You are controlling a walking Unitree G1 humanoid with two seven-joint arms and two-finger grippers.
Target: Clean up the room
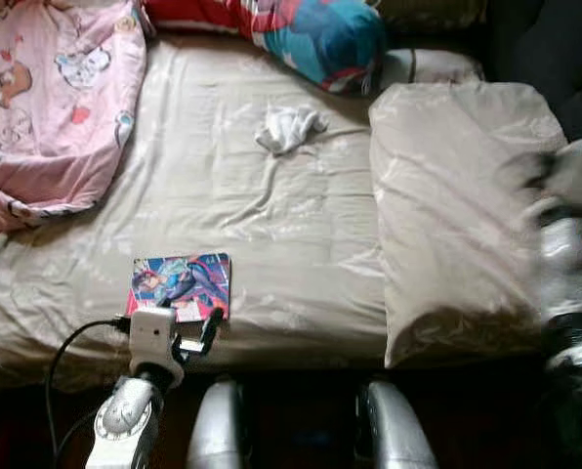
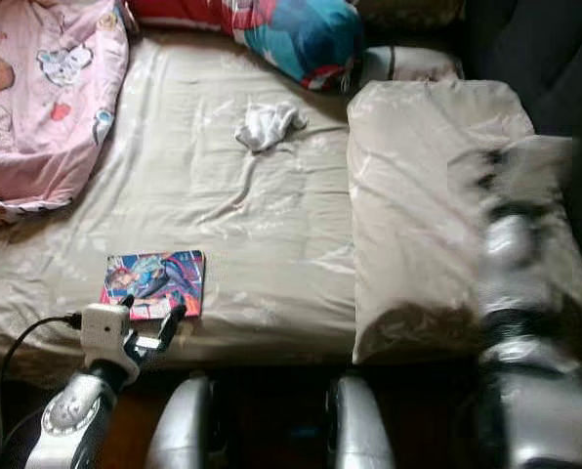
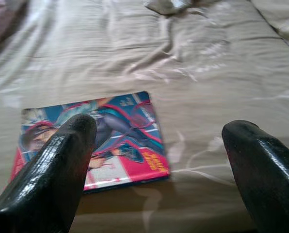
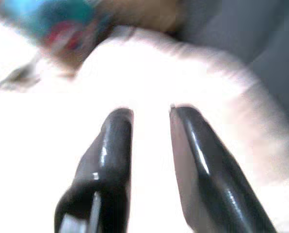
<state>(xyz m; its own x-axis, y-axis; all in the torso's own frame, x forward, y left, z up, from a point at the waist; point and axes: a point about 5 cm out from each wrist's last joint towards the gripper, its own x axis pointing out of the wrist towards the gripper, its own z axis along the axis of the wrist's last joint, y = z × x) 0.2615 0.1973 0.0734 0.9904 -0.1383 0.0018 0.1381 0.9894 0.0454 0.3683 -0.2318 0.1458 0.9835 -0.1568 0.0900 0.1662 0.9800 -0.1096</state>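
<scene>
Fingers [image 3: 62, 165] of the left gripper [image 1: 195, 337] are spread wide, hovering at the near edge of the bed sheet [image 1: 271, 225], probably lined up to take the comic book [image 1: 181, 285] just ahead of them. Farther beyond lies a crumpled white cloth [image 1: 288, 128]. Over the beige pillow [image 1: 447, 215], the blurred right gripper [image 4: 152, 145] shows a narrow gap.

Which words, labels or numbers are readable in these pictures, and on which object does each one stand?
None can be read.
Comic book on the bed sheet: yellow lettering on its pink strip, too blurred.
Pink blanket: cartoon figures, no legible text.
</scene>
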